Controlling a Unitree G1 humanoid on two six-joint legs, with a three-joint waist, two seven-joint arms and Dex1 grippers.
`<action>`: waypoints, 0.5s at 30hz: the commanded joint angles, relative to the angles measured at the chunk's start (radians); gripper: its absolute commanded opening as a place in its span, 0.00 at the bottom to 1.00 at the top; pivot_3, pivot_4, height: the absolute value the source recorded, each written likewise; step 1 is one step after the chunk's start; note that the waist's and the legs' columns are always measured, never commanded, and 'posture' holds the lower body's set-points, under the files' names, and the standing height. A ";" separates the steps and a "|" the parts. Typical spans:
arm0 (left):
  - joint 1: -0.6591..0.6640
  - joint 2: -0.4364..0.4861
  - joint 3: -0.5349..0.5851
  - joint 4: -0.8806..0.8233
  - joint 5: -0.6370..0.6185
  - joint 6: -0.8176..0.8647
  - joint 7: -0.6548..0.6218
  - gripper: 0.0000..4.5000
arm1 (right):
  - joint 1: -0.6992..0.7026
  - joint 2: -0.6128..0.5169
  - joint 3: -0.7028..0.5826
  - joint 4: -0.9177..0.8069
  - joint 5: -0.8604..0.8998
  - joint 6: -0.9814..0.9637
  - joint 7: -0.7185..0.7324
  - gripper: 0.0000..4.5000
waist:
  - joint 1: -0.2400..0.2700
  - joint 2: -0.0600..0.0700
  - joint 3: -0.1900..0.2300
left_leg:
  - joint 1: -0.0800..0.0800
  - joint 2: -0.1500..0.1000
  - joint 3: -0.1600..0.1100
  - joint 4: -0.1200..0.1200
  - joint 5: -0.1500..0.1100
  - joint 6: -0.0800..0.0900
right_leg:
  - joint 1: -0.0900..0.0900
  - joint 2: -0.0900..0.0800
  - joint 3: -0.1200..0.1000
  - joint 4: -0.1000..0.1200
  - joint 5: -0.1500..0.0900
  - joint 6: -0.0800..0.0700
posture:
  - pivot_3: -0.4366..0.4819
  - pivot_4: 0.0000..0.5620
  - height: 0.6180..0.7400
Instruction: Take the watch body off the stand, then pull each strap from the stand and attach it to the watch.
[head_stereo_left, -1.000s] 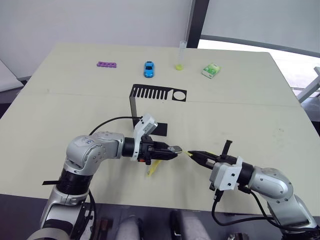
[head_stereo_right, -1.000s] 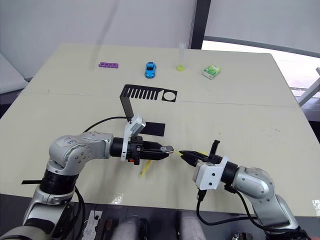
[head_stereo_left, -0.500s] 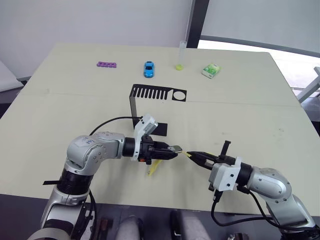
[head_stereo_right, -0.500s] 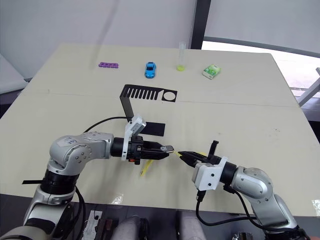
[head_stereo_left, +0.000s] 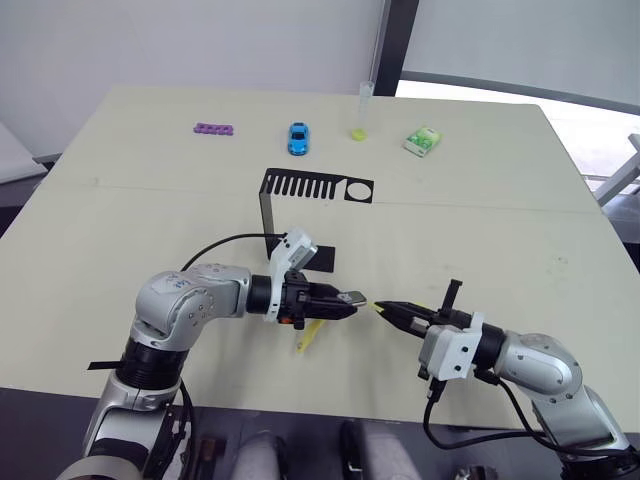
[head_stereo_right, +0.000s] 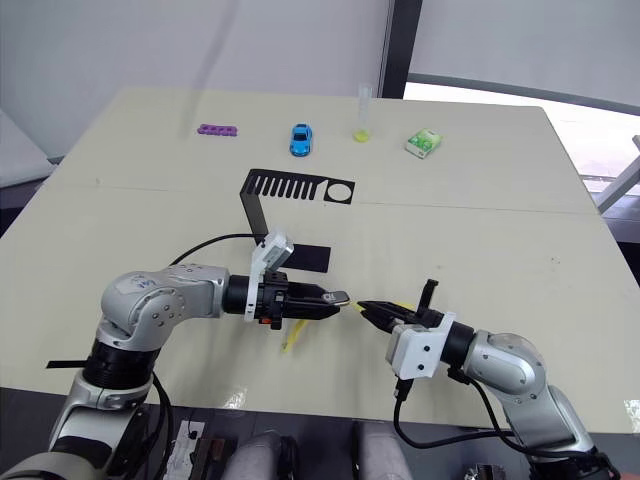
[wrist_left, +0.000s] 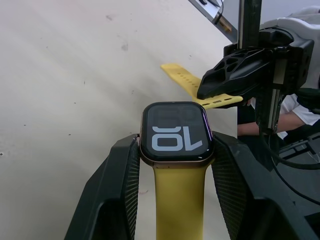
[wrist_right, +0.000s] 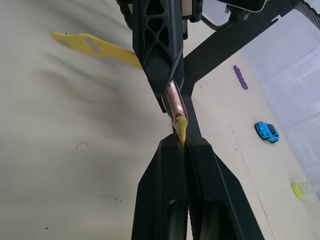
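The left gripper (wrist_left: 172, 165) has its two black fingers (wrist_left: 112, 185) clamped on either side of the watch body (wrist_left: 176, 131), whose dark screen shows white digits; a yellow strap (wrist_left: 179, 200) is already fixed to the case's near edge and runs down between the fingers, its far end hanging toward the table as seen from the head (head_stereo_left: 306, 338). Facing it, the right gripper (wrist_right: 181, 142) is closed flat on the second strap (wrist_left: 197, 87), the one with small holes, and holds its tip right at the free edge of the case (whether the two are touching cannot be made out in the right wrist view, where the strap shows as a mere yellow sliver). Much of that band sticks out past the fingers gripping it. Both grippers meet low over the near part of the table (head_stereo_left: 480, 240). Behind them the stand (head_stereo_left: 315, 188) sits empty, its slotted top plate and round hole bare, its base partly covered by the left wrist. Along the far edge stand a purple piece (head_stereo_left: 214, 129), a blue toy car (head_stereo_left: 298, 138), a clear tube (head_stereo_left: 362, 110) with something yellow at its bottom, and a green-white packet (head_stereo_left: 423, 141).
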 joint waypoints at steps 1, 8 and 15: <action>-0.015 -0.009 0.014 -0.020 -0.022 -0.015 -0.001 0.35 | -0.014 0.001 0.009 -0.018 0.015 -0.019 -0.009 0.00 | 0.000 0.000 0.000 | 0.000 0.000 0.000 0.000 0.000 0.000 | 0.000 0.000 0.000 0.000 0.000 0.000 | 0.48 0.27 1.00; -0.011 -0.010 0.013 -0.022 -0.023 -0.011 0.001 0.35 | -0.012 0.008 0.017 -0.026 0.017 -0.023 -0.013 0.00 | 0.000 0.000 0.000 | 0.000 0.000 0.000 0.000 0.000 0.000 | 0.000 0.000 0.000 0.000 0.000 0.000 | 0.48 0.27 1.00; -0.008 -0.006 0.010 -0.024 -0.027 -0.011 -0.007 0.35 | -0.015 0.009 0.018 -0.026 0.015 -0.029 -0.013 0.00 | 0.000 0.000 0.000 | 0.000 0.000 0.000 0.000 0.000 0.000 | 0.000 0.000 0.000 0.000 0.000 0.000 | 0.48 0.27 1.00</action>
